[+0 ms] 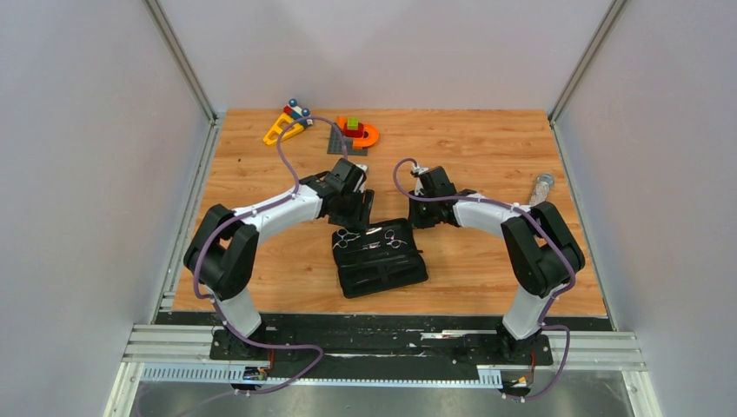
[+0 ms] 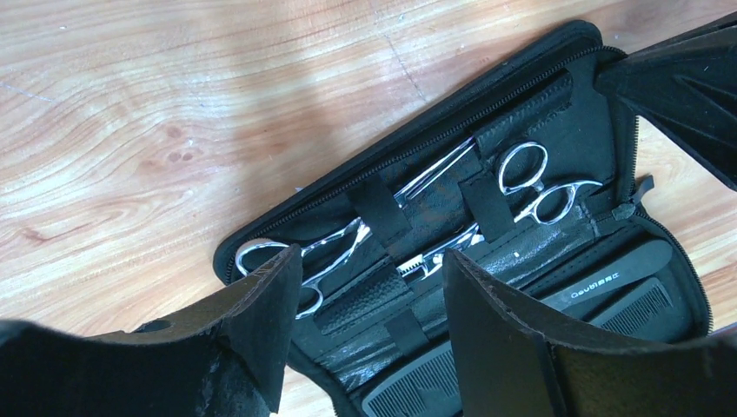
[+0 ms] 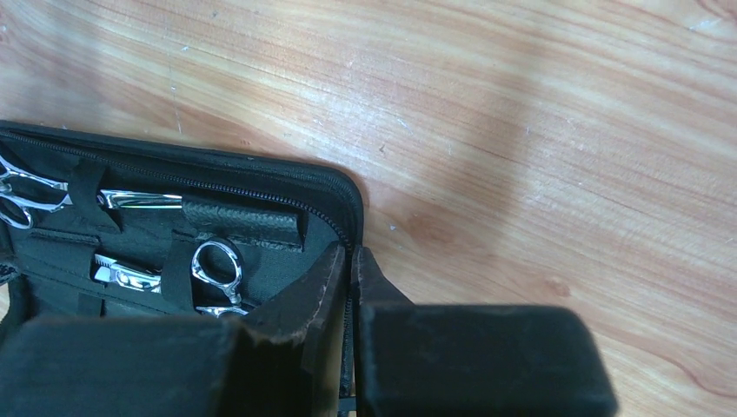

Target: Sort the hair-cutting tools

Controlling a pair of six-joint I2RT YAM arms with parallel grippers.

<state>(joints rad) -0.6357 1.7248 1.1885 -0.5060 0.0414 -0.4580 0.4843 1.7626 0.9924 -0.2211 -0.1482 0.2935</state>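
Case (image 2: 584, 122) — lying open | inside: two scissors (image 2: 434, 171) under straps (image 2: 380, 213), comb (image 2: 600, 287), another flat grey tool

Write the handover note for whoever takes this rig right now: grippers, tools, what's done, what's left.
Left gripper: open, empty, hanging over the left end of the open black case.
Right gripper: shut at the case's right rim; whether it pinches the rim is unclear.
Tools: first scissors and second scissors sit under the straps in the far half, comb and another flat grey tool in the near half.
Done: all the tools are in the case.
Left: probably only closing the case, which lies open.
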